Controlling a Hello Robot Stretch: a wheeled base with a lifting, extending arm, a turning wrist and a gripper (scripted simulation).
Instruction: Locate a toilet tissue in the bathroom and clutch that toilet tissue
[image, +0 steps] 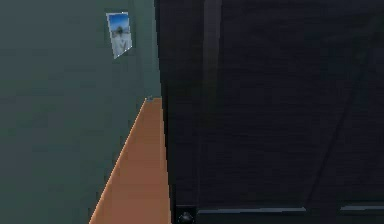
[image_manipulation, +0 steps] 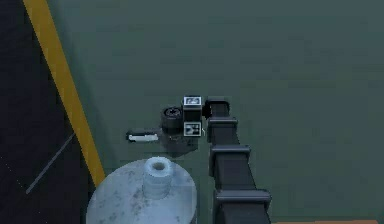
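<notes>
— Wall (image: 60, 110), grey-green, takes the nine o'clock side of the forward view. What hangs on it?

— One small framed picture (image: 118, 34), up at eleven o'clock. Below it a strip of orange-brown floor (image: 138, 165) widens from the middle toward seven o'clock.

— And from twelve round to five?

— A dark panelled door (image: 280, 110), tall and wide, its edge meeting the floor strip.

— Now the arm side view, in the same order.

— At nine o'clock there is a dark panel (image_manipulation: 25, 130), then a yellow band (image_manipulation: 62, 85) slanting from eleven down to seven. Past it is a plain grey-green surface (image_manipulation: 300, 60).

— Lower down?

— At six o'clock sits a mottled grey rounded thing (image_manipulation: 130, 205) with a white roll (image_manipulation: 155, 172) on top. Just above the roll, near the centre, is the pincer (image_manipulation: 140, 137), its thin fingers (image_manipulation: 145, 135) pointing toward nine o'clock.

— Apart or together?

— I cannot tell, nor whether it holds anything. To its right stand two white marked squares (image_manipulation: 192, 103), and the arm (image_manipulation: 236, 175) is a dark bar from them to the bottom edge at five o'clock.

— And the toilet tissue?

— It is the white roll on the mottled grey thing.
</notes>
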